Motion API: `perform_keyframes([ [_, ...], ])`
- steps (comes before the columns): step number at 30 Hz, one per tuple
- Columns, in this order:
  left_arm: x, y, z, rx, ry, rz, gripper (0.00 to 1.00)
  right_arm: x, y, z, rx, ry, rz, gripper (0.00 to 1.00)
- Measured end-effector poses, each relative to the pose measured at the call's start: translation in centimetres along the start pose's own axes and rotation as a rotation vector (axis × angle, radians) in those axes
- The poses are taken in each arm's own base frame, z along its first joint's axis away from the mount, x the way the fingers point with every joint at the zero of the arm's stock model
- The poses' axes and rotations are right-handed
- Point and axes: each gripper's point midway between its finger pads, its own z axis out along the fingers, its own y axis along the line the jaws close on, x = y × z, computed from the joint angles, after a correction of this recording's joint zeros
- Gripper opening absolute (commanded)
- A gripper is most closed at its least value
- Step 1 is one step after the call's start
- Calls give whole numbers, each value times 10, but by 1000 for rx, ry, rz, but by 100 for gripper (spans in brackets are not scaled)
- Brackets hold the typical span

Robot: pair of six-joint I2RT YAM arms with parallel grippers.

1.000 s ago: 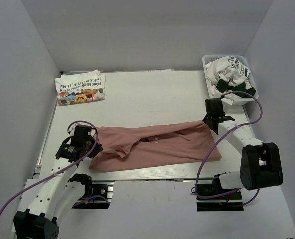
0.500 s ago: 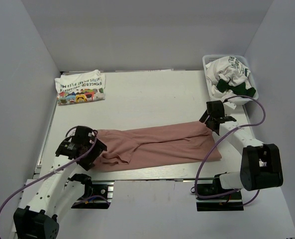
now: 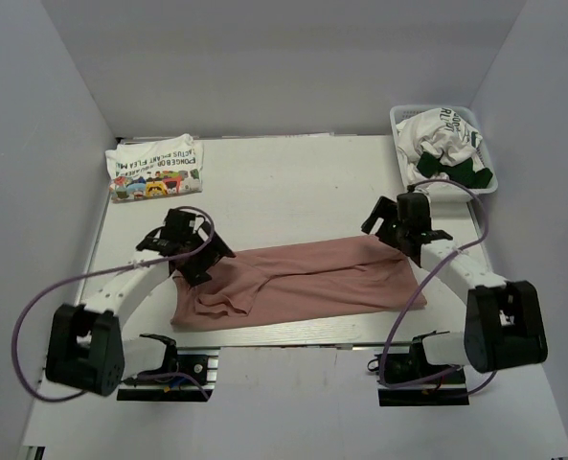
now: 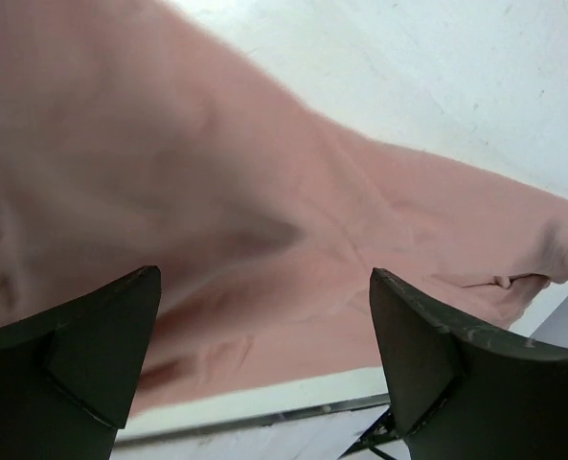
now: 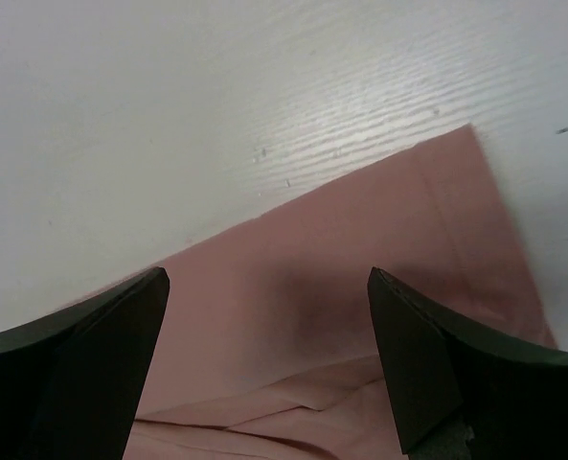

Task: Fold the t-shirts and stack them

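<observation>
A dusty-pink t-shirt (image 3: 303, 283) lies folded lengthwise in a long band across the table's near half. My left gripper (image 3: 199, 261) hovers open over the shirt's left end; in the left wrist view its fingers (image 4: 73, 364) stand wide apart above pink cloth (image 4: 264, 192) with nothing between them. My right gripper (image 3: 387, 228) is open above the shirt's far right corner, where pink fabric (image 5: 341, 287) shows below its spread fingertips (image 5: 456, 364). A folded white t-shirt with a colourful cartoon print (image 3: 154, 171) lies at the far left.
A white lattice basket (image 3: 403, 117) at the far right corner holds crumpled white and dark green t-shirts (image 3: 442, 149). The table's near edge with a metal rail (image 4: 264, 422) runs just below the pink shirt. White walls enclose the table.
Both grippers have opened and let go of the pink shirt's ends. Both have moved inward, the left one also toward the far side. The shirt has settled flat.
</observation>
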Motion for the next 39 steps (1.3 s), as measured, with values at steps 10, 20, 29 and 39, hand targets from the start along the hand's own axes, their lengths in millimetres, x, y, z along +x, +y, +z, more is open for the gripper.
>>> perform_keyframes([
  [10, -23, -17, 72, -65, 68, 53, 99, 59, -9, 24, -31, 169, 19, 90],
  [20, -140, -154, 170, 56, -21, 129, 99, 136, 34, -28, -202, 290, -123, 90],
  [29, -211, -292, 246, 510, -142, 203, 99, 229, 81, -93, -489, 536, -481, 90],
  [39, -164, -340, 255, 703, -128, 283, 99, 279, 100, -134, -717, 635, -721, 90],
])
